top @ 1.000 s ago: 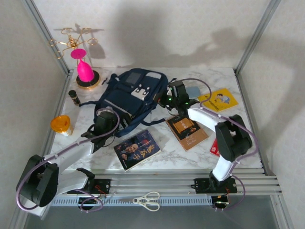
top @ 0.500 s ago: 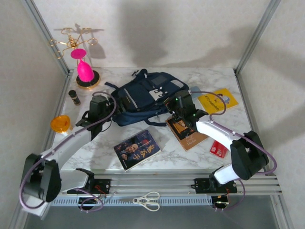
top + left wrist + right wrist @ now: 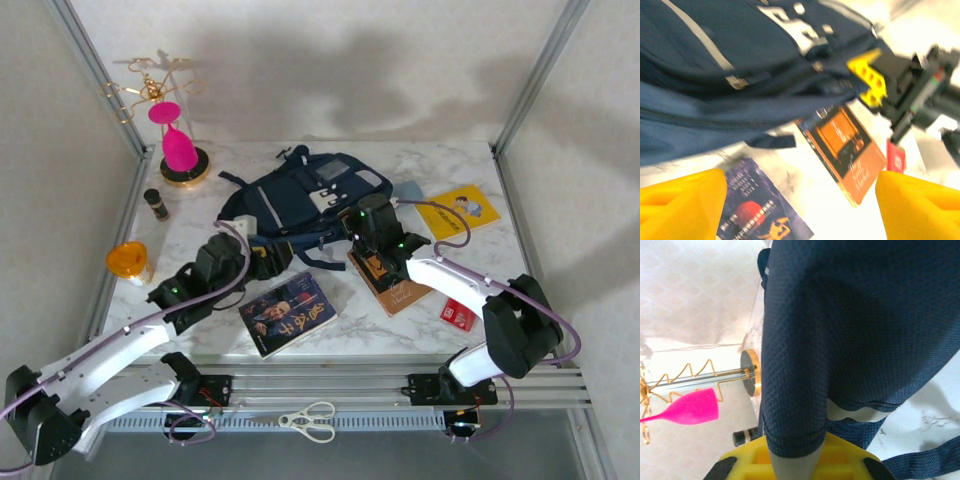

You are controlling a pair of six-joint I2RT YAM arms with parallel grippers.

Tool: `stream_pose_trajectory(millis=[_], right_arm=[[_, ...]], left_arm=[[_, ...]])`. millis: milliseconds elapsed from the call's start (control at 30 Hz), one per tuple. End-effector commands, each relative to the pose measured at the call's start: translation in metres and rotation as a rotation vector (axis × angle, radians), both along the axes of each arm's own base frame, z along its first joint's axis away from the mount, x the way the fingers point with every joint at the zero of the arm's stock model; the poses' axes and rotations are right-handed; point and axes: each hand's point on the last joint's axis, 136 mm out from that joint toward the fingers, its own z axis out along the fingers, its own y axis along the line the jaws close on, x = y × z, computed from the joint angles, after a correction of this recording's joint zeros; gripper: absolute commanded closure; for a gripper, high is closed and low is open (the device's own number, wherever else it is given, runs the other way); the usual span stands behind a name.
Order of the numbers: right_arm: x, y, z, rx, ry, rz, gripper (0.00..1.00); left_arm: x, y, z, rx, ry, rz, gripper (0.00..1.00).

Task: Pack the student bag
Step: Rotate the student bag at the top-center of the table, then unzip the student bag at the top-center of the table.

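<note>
The student bag, navy with grey piping and white patches, lies at the back middle of the marble table. My right gripper sits at the bag's right near corner. In the right wrist view a fold of the bag's navy fabric runs down between the yellow jaws of that gripper, which is shut on it. My left gripper hovers just off the bag's near edge. In the left wrist view its yellow fingers stand wide apart, open, with nothing between them, and the bag spans the top.
An orange book and a blue book lie near the front of the table. A yellow booklet and a red card are at the right. An orange cup, a dark bottle and a pink goblet on a gold stand line the left side.
The bag has turned and shifted right, held by the right gripper. My left arm swung from the bag's left side toward its near edge, higher over the books.
</note>
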Motion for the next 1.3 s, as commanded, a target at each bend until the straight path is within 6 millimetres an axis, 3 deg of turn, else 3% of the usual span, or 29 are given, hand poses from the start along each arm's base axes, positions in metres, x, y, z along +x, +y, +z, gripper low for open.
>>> stream_pose_trajectory(millis=[0, 300, 533, 667, 933, 1267], right_arm=[[0.0, 0.032, 0.071, 0.185, -0.126, 0.083, 1.0], [-0.002, 0.03, 0.078, 0.215, -0.118, 0.07, 1.0], [-0.001, 0.03, 0.077, 0.223, -0.094, 0.058, 1.0], [0.0, 0.03, 0.076, 0.224, -0.09, 0.051, 1.0], [0.003, 0.035, 0.078, 0.236, -0.086, 0.061, 1.0], [0.002, 0.034, 0.076, 0.227, -0.082, 0.058, 1.0]], left_arm=[[-0.005, -0.015, -0.014, 0.098, 0.005, -0.03, 0.24], [0.019, -0.063, -0.021, 0.217, -0.027, -0.071, 0.31], [0.046, -0.084, -0.038, 0.307, -0.009, -0.016, 0.36], [0.059, -0.066, -0.047, 0.385, 0.012, 0.119, 0.41], [0.067, -0.089, -0.058, 0.369, 0.007, 0.058, 0.48], [0.089, -0.069, -0.066, 0.38, 0.021, 0.171, 0.57]])
